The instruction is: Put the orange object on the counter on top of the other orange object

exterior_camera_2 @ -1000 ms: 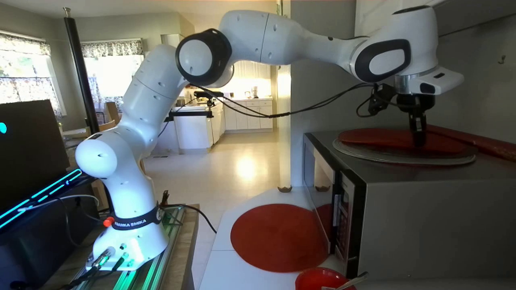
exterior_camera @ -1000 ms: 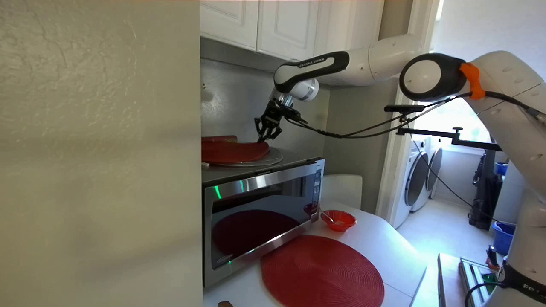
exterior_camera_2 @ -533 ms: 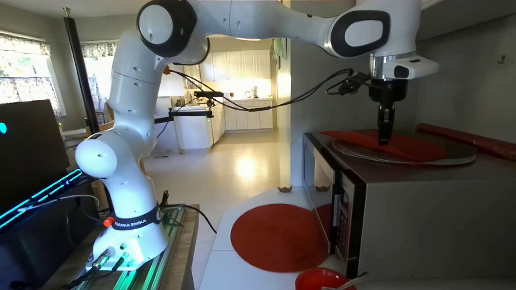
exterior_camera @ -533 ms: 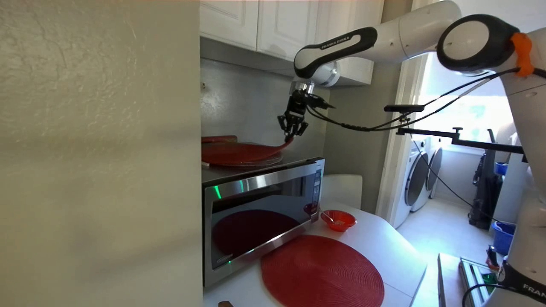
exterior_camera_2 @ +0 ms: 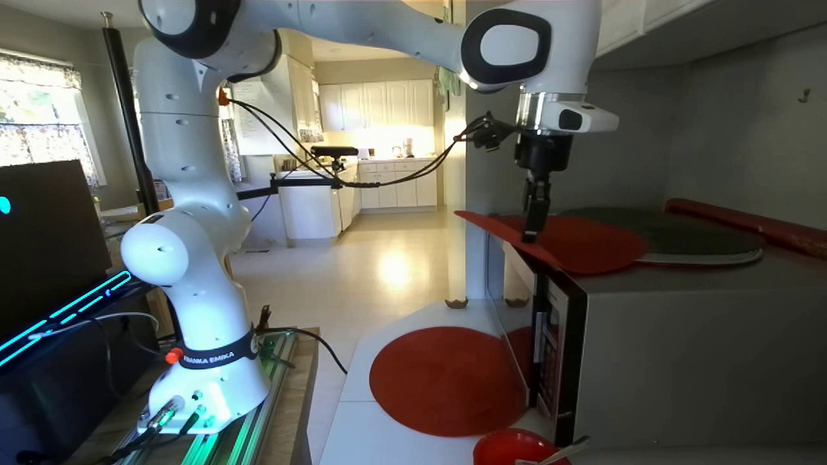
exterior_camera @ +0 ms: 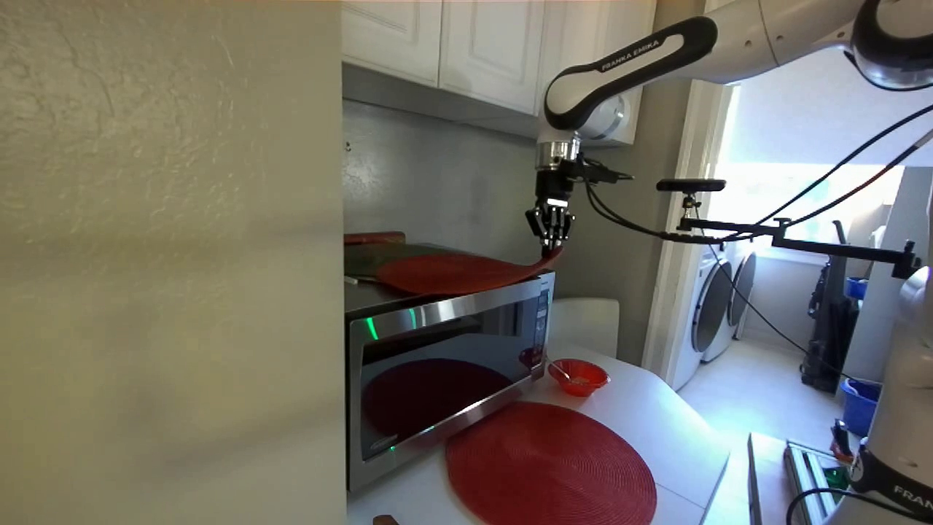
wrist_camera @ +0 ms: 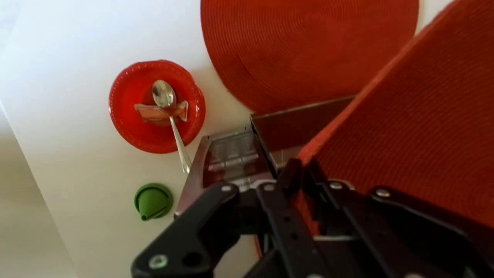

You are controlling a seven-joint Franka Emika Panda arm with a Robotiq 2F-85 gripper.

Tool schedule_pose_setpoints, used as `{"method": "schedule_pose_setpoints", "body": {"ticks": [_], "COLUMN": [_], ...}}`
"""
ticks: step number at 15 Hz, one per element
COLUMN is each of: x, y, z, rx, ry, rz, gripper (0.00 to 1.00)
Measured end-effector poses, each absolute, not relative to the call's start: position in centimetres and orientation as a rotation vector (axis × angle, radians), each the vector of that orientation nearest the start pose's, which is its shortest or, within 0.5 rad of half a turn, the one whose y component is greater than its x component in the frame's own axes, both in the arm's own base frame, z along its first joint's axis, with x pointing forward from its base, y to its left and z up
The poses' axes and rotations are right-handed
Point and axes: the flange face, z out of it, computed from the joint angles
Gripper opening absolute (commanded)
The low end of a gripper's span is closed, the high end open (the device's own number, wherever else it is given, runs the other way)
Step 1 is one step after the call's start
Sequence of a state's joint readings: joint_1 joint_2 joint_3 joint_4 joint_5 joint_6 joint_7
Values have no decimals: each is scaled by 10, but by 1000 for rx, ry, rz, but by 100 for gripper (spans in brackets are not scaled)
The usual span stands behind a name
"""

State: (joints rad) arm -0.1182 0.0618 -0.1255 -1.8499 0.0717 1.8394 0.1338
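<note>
wrist view: we clamp the edge of the orange mat [wrist_camera: 417, 131] in the narrow jaws of the gripper [wrist_camera: 303, 166]; the mat extends toward 3 o'clock. we locate the other orange mat [wrist_camera: 308, 50] at 12 o'clock, flat on the counter [wrist_camera: 69, 96]. both exterior views show the held mat partly over the oven [exterior_camera_2: 698, 361].

Window [exterior_camera_2: 35, 103]: daylight, blown to plain white from where I stand. Upper cabinets [exterior_camera_2: 387, 106]: warm yellow glow beneath. Floor [exterior_camera_2: 394, 268]: pale, one hot patch of glare. Laptop [exterior_camera_2: 52, 226]: dark, its light strip [exterior_camera_2: 89, 294] cyan. Microwave oven [exterior_camera_2: 698, 361]: flank dim grey; door [exterior_camera: 452, 364] dark, mirroring the round red mat [exterior_camera: 554, 467]; two green streaks on the steel frame [exterior_camera: 477, 302]. Textured wall [exterior_camera: 168, 262]: soft bands of shadow. Wrist view: spoon [wrist_camera: 164, 94] glinting; worktop [wrist_camera: 73, 50] bright at upper left, duller lower down; gripper [wrist_camera: 303, 168] black, out of focus.
</note>
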Motion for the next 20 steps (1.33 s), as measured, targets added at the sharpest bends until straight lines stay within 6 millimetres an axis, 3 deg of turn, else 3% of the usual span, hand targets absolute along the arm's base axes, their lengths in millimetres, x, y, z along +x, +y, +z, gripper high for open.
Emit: {"method": "schedule_pose_setpoints", "body": {"ticks": [5, 11, 15, 20], "x": [494, 448, 437, 446], "y": [-118, -103, -93, -85], "z": [460, 437, 413, 378], "rx": [-3077, -3075, -3077, -3078], "ry": [390, 243, 193, 212], "rz": [221, 304, 306, 102], "gripper": [2, 2, 2, 2]}}
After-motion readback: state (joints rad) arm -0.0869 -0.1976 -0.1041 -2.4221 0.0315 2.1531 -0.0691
